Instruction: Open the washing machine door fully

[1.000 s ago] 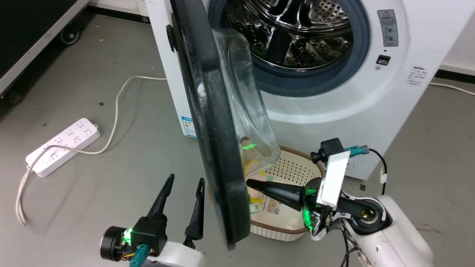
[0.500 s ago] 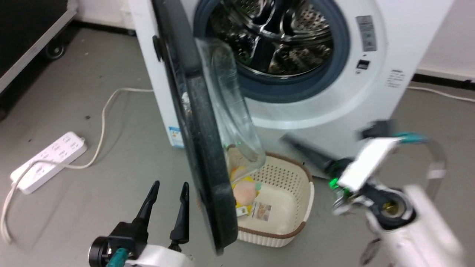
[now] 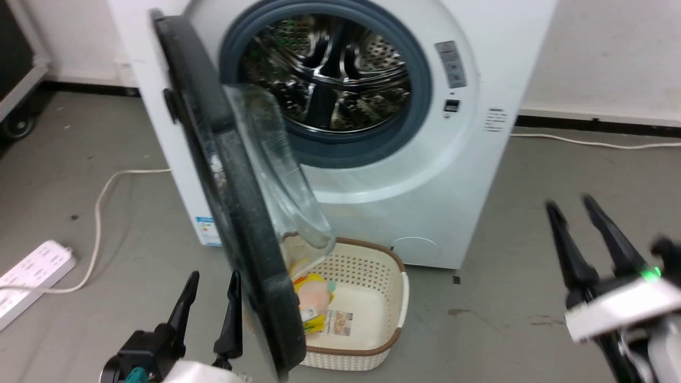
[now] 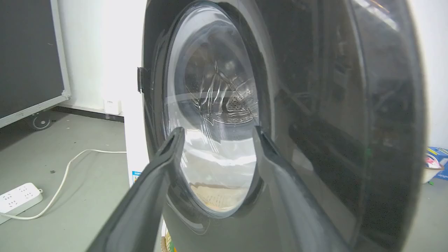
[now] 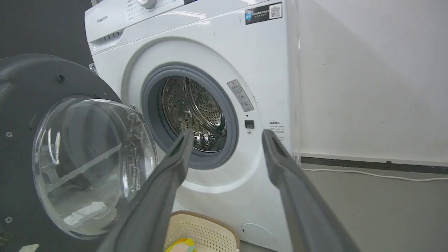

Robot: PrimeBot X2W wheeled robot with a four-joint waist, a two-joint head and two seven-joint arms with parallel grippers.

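The washing machine (image 3: 436, 175) (image 5: 266, 63) is a white front-loader with a grey gasket and steel drum (image 3: 327, 80) (image 5: 194, 112). Its door (image 3: 234, 223) (image 4: 315, 105) (image 5: 24, 105) stands swung out toward me, black rim edge-on, its clear glass bowl (image 3: 276, 175) (image 5: 91, 164) facing the drum. My left gripper (image 3: 213, 279) (image 4: 215, 134) is open, just outside the door's outer face, holding nothing. My right gripper (image 3: 568, 205) (image 5: 227, 134) is open at the lower right, well clear of the door, pointing at the machine front.
A cream perforated basket (image 3: 367, 314) (image 5: 210, 231) with small toys sits on the floor under the door. A white power strip (image 3: 29, 274) (image 4: 17, 197) and its cord (image 3: 101, 213) lie on the grey floor at the left. A wall (image 5: 367, 70) runs right of the machine.
The camera has pulled back and shifted, showing more of the machine. My right gripper left the door's inner side near the basket, swung to the lower right, fingers now upward.
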